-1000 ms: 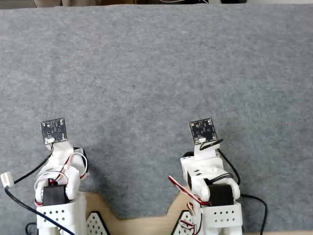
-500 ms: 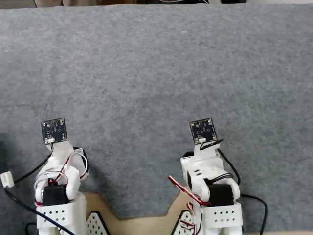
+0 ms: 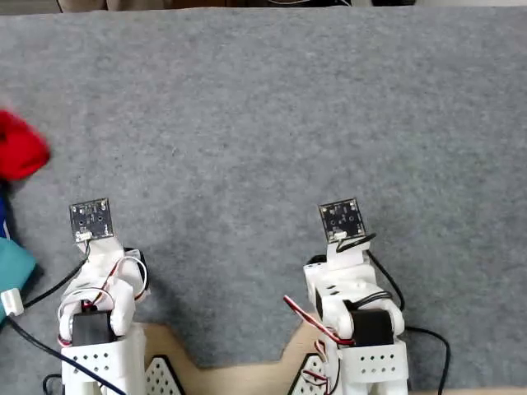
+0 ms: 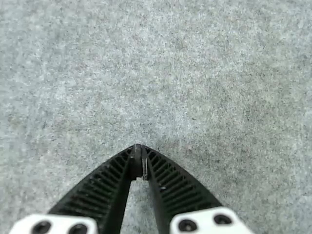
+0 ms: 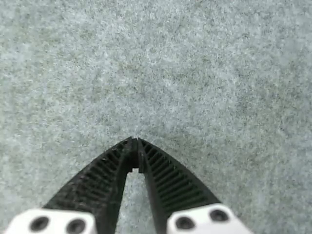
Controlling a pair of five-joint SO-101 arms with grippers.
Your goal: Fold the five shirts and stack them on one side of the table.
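Red shirt lies well apart from the closed left claw

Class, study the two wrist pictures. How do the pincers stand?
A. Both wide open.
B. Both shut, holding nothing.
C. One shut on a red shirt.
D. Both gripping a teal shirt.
B: the left pincer and the right pincer each show tips pressed together over the grey mat, with no cloth between them.

The grey felt-covered table has red cloth and teal cloth at its left edge.
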